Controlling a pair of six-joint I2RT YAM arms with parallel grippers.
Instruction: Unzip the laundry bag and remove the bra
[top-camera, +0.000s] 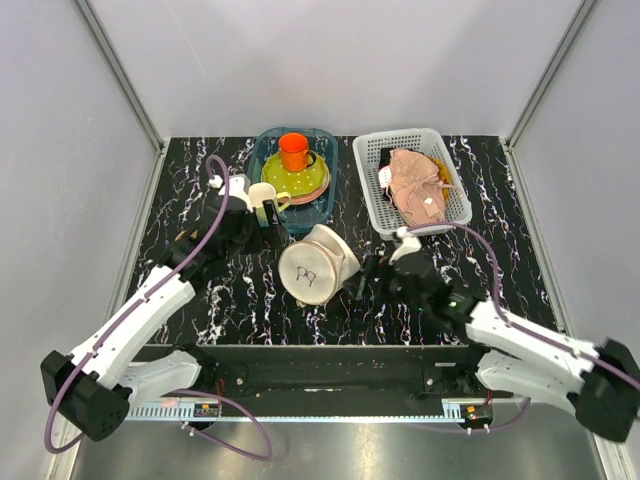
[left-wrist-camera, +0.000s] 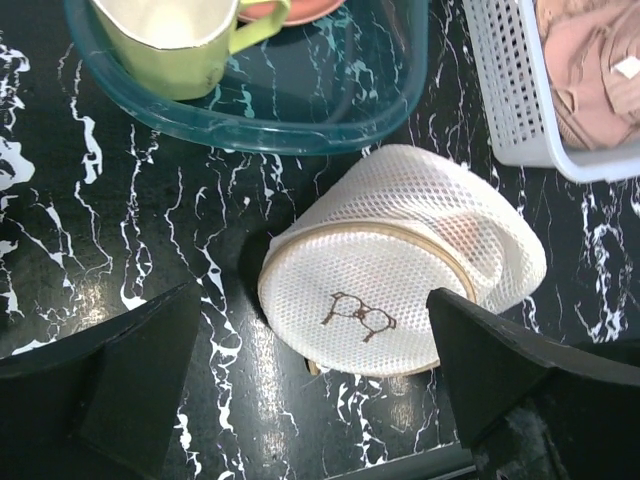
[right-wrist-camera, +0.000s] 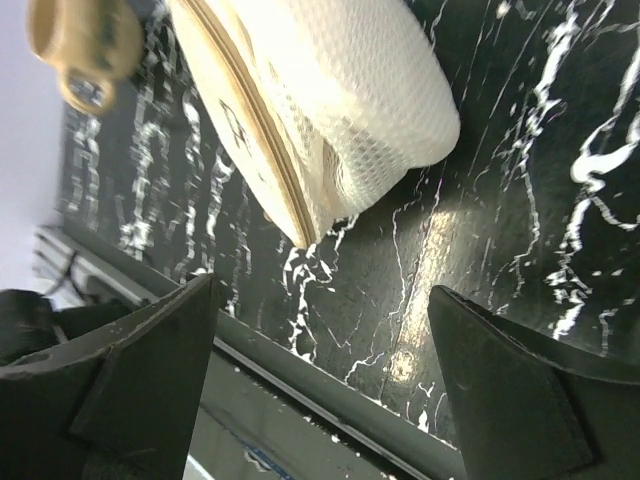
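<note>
The laundry bag (left-wrist-camera: 400, 260) is a cream-white mesh drum lying tipped on its side at the middle of the black, white-veined table (left-wrist-camera: 130, 200). Its round flat face points toward the lower left of the top view. That face carries a small dark spectacles print (left-wrist-camera: 360, 315), and a tan band (left-wrist-camera: 400, 232) rings its rim. The band looks closed along the stretch that shows, and a small tan puller sticks out at the rim's lower edge. The mesh is too dense to tell what lies inside. The curved side wall bulges toward the upper right and sits just below the teal tub (left-wrist-camera: 300, 125), which holds a pale green mug (left-wrist-camera: 170, 45); whether bag and tub touch cannot be told. The white lattice basket (left-wrist-camera: 500, 90), with a pink-beige cloth (left-wrist-camera: 585, 60) in it, stands near the bag's upper right, with a strip of table between them. The left gripper (left-wrist-camera: 312, 300) hangs above the bag with its fingers spread wide, one on each side of the printed face, and holds nothing. The right gripper (right-wrist-camera: 322, 290) is low at the bag's right side, its fingers also parted and empty, looking along the banded rim. Bare table lies to the left of the bag and below it in the top view, as far as its near edge. The tub and basket close off the upper side.
</note>
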